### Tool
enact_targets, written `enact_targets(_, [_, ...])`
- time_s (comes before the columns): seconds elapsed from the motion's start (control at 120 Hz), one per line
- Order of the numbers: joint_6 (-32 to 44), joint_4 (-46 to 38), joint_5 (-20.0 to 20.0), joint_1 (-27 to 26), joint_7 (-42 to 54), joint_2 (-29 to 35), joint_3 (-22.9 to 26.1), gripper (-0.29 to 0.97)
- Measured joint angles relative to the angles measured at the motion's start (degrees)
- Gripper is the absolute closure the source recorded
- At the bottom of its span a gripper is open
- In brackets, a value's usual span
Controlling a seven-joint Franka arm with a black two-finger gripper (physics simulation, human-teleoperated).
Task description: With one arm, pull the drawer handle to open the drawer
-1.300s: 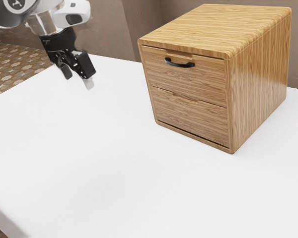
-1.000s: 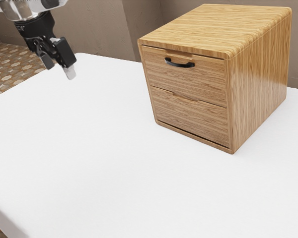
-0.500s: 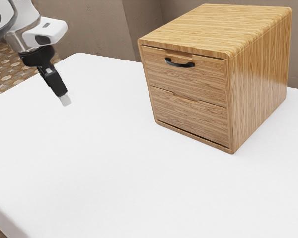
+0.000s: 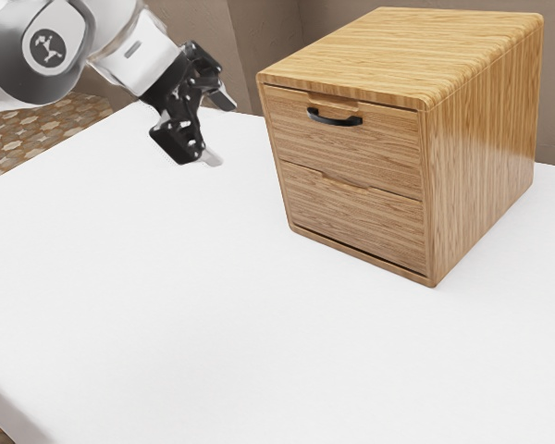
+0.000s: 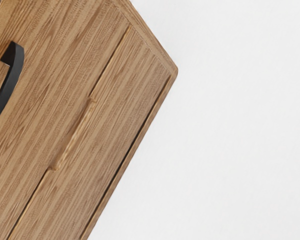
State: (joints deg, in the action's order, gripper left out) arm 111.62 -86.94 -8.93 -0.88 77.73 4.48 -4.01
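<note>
Drawer handle, shut drawer, claw spread, apart to exterior view's left

- It looked like a room in a home, rendered in a simulator.
- The floor was laid with brown patterned tiles, the sort seen in a house.
- The walls were plain grey-brown, with a corner showing behind the table.
- The white table carried a small wood-grained cabinet, which was household furniture rather than lab or shop gear.
</note>
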Motion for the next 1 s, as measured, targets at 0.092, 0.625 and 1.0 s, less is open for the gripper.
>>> enact_targets(0.092, [2.4,-0.7,0.0,-1.6,6.0,-0.2,0.8,0.0])
enact_targets(0.625, [6.4,0.7,6.3,0.1,26.7,-3.8,2.6,0.0])
enact_targets(1.0, [7.5,8.1,2.2,-0.1,33.0,-13.0,-1.5,0.0])
